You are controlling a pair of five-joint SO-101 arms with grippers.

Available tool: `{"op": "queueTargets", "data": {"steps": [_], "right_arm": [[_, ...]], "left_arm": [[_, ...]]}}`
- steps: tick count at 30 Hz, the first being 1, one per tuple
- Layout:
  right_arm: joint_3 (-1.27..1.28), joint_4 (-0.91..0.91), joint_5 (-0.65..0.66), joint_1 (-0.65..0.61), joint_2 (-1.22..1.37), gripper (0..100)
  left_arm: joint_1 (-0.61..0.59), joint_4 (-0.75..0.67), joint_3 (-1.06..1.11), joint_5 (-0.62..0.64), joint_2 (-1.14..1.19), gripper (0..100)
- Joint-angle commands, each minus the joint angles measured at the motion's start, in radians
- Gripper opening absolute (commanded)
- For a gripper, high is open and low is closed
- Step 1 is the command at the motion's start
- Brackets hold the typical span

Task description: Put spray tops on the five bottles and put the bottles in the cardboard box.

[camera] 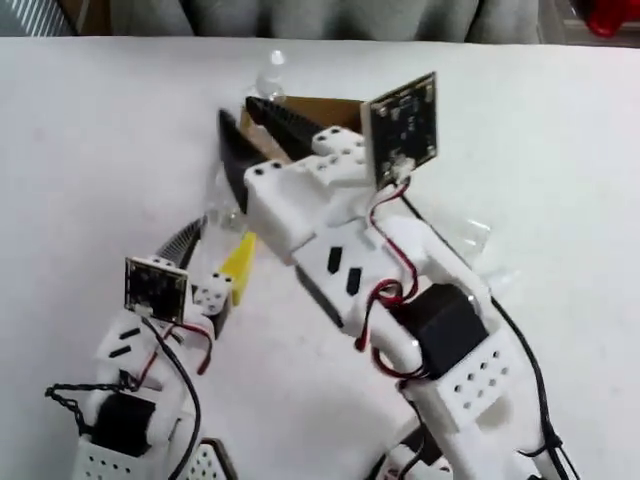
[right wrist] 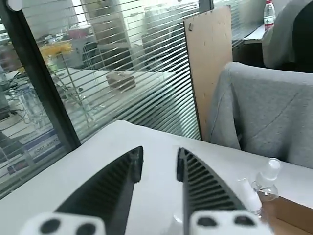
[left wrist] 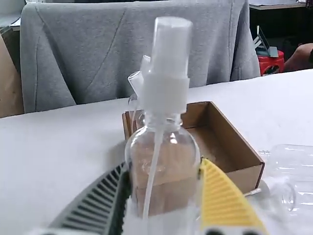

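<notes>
Left end effector [left wrist: 164,166] grips a bottle [left wrist: 161,147]; right end effector [right wrist: 160,152] gapes empty (cardboard box [camera: 340,110] apparently half hidden beneath).

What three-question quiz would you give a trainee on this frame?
1. True or false: the left gripper is shut on a bottle with a spray top fitted.
2. The right gripper is: A) open, holding nothing; B) shut on a spray top; C) shut on a bottle.
3. Short answer: is the held bottle inside the cardboard box?

Key: 1 true. 2 A. 3 No, it is in the left gripper, outside the box.
</notes>
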Motion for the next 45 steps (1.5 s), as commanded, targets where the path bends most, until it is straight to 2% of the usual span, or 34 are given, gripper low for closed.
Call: {"op": "queueTargets", "data": {"steps": [1,6,12,17,24,32,40,45], "right_arm": [[-0.044,0.016,-0.002,0.071,-0.028,3.6],[0.009,0.062,-0.003,0.137,-0.018,1.5],[0.218,-0.054,0.002,0.142,-0.018,1.5],[0.298,-0.194,0.031,0.120,-0.008,1.5],[0.296,-0.211,0.035,0.013,0.147,1.5],[0.298,-0.219,0.040,0.015,0.125,1.5],[0.298,-0.217,0.043,0.125,0.001,1.5],[0.302,-0.088,0.043,0.171,-0.085,1.5]], "left_arm": [[-0.004,-0.035,-0.014,0.005,-0.015,5],[-0.004,-0.035,-0.014,0.005,-0.015,5],[-0.004,-0.035,-0.014,0.005,-0.015,5],[-0.004,-0.035,-0.014,0.005,-0.015,5],[-0.004,-0.035,-0.014,0.005,-0.015,5],[-0.004,-0.035,-0.011,0.005,-0.015,5],[-0.004,-0.035,-0.012,0.005,-0.015,5],[-0.004,-0.035,-0.015,0.011,-0.015,5]]}}
